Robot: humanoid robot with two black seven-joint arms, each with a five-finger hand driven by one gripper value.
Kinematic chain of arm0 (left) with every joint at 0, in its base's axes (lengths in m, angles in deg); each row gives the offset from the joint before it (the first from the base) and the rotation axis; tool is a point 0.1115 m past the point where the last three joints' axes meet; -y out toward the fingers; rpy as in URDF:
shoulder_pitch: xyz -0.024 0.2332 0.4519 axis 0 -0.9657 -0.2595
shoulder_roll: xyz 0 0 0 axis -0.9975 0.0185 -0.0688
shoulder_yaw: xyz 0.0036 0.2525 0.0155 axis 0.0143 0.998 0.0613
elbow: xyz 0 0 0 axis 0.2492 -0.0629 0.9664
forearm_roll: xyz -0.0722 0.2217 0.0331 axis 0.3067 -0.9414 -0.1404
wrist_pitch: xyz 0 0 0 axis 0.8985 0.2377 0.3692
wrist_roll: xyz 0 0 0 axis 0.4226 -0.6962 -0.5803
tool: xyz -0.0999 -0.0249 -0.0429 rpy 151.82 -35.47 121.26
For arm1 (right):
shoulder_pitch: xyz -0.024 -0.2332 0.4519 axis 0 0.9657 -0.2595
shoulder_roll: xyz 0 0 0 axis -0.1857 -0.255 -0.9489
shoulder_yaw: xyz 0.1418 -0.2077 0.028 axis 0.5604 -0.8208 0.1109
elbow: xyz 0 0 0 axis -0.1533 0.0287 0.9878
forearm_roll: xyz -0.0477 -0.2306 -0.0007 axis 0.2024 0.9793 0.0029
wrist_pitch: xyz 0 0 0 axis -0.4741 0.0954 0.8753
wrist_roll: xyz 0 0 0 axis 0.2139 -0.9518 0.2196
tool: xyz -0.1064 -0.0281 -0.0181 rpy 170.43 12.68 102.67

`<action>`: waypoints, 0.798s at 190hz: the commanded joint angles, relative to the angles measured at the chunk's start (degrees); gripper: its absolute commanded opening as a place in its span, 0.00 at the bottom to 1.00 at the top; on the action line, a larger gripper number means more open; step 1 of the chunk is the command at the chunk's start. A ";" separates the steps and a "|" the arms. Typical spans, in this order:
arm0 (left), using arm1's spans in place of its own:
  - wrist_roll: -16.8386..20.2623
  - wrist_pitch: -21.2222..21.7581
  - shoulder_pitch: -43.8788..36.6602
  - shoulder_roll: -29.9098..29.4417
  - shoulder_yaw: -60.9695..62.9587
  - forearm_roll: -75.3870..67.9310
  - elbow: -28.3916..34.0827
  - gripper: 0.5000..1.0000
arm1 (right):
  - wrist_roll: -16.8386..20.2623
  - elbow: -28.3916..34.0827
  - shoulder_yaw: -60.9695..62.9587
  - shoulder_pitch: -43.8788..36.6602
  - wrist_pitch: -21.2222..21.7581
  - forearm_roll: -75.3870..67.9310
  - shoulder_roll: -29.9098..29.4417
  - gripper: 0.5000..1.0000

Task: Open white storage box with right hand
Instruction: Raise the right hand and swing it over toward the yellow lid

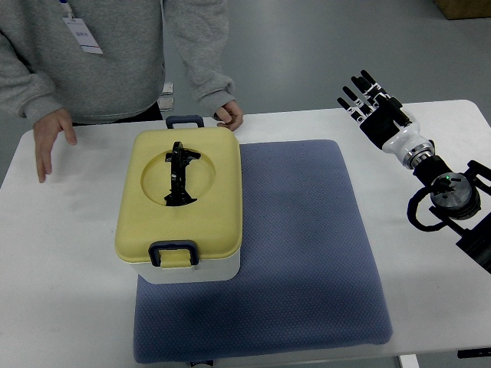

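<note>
— So, what's near the storage box [180, 205]?
— A person in a grey sweatshirt [92, 54] stands behind it, one hand [229, 115] just beside its far latch. The box sits closed on a blue mat [307, 245], left part.
— And the right hand [368, 98]?
— Fingers spread, holding nothing, well apart over the white table [430, 230]. The person is cut off above the chest. Grey floor beyond.

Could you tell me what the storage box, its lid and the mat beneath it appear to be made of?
The storage box body looks like smooth white plastic. Its lid seems to be matte pale-yellow plastic, moulded with a round recess, a black handle and dark blue latches. The mat looks like blue-grey woven or foam-backed fabric, judging by its dotted texture.
</note>
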 commanded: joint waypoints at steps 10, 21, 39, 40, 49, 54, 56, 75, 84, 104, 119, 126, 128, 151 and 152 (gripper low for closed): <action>0.00 -0.09 0.00 0.00 0.00 -0.03 -0.08 1.00 | 0.10 0.00 -0.09 -0.16 0.09 0.00 0.07 0.86; 0.00 0.00 0.00 0.00 0.09 -0.03 -0.08 1.00 | 0.19 0.00 -0.18 -0.25 0.18 0.00 0.07 0.86; 0.00 0.00 0.00 0.00 0.00 -0.03 0.00 1.00 | 0.28 0.26 -0.36 -0.60 0.18 1.22 0.24 0.86; 0.00 0.00 0.00 0.00 0.00 -0.03 0.00 1.00 | 0.28 0.26 -0.36 -0.60 0.18 1.23 0.24 0.86; 0.00 0.00 0.00 0.00 0.00 -0.03 0.00 1.00 | 0.28 0.70 -0.44 -0.60 0.18 5.17 0.33 0.86; 0.00 0.00 0.00 0.00 0.00 -0.03 -0.08 1.00 | 0.37 0.79 -0.44 -0.69 0.27 7.47 0.33 0.86; 0.00 0.00 0.00 0.00 0.00 -0.03 -0.08 1.00 | 0.37 0.79 -0.44 -0.78 0.27 8.70 0.33 0.86; 0.00 0.00 0.00 0.00 0.00 -0.03 -0.17 1.00 | 0.63 0.88 -0.44 -2.36 0.71 21.69 0.68 0.86; 0.00 0.00 0.00 0.00 0.00 -0.12 -0.17 1.00 | 0.72 0.96 -0.53 -3.76 1.50 27.16 0.86 0.86; 0.00 -0.09 0.00 0.00 0.00 -0.12 -0.17 1.00 | 0.81 1.05 -0.62 -8.16 5.62 43.40 2.61 0.86; 0.00 -0.09 0.00 0.00 0.00 -0.21 -0.17 1.00 | 1.16 0.96 -0.62 -12.47 9.06 55.54 4.02 0.86; 0.00 -0.09 0.09 0.00 0.00 -0.21 -0.17 1.00 | 1.51 1.05 -0.62 -14.40 10.73 60.47 4.38 0.86; 0.00 -0.09 0.09 0.00 0.00 -0.21 -0.17 1.00 | 1.42 1.05 -0.62 -15.10 11.25 62.14 4.46 0.86; 0.00 -0.09 0.35 0.00 0.00 -0.21 -0.26 1.00 | 1.51 3.24 -0.71 -23.80 19.45 77.07 4.64 0.86; 0.00 -0.09 0.35 0.00 0.00 -0.21 -0.26 1.00 | 1.51 3.25 -0.71 -23.80 19.45 77.08 4.64 0.86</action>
